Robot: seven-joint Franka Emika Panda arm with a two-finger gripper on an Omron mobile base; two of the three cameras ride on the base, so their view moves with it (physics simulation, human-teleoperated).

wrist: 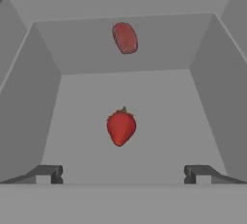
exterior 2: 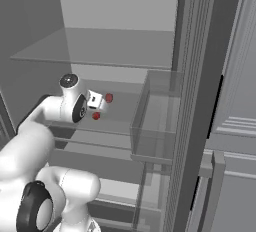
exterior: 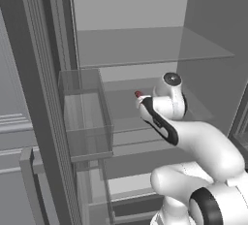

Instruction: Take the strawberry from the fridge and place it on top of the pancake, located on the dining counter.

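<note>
The fridge point(exterior: 145, 47) stands open, and my arm reaches in over a clear middle shelf. In the hand view the strawberry point(wrist: 120, 127) lies on that shelf, bright red with its tip towards me. It sits straight ahead of my gripper point(wrist: 123, 174), a short way off. Both dark fingertips point(wrist: 50, 174) stand wide apart with nothing between them. In the right base view the strawberry point(exterior 2: 96, 116) lies just below the gripper point(exterior 2: 97, 103). The pancake and the dining counter are out of view.
A duller red oval lump point(wrist: 125, 38) lies farther back on the same shelf, also seen as a red lump point(exterior 2: 108, 97) right of the hand. A clear door bin point(exterior: 85, 117) hangs on the open door to the left. Another shelf point(exterior 2: 100, 46) spans above the arm.
</note>
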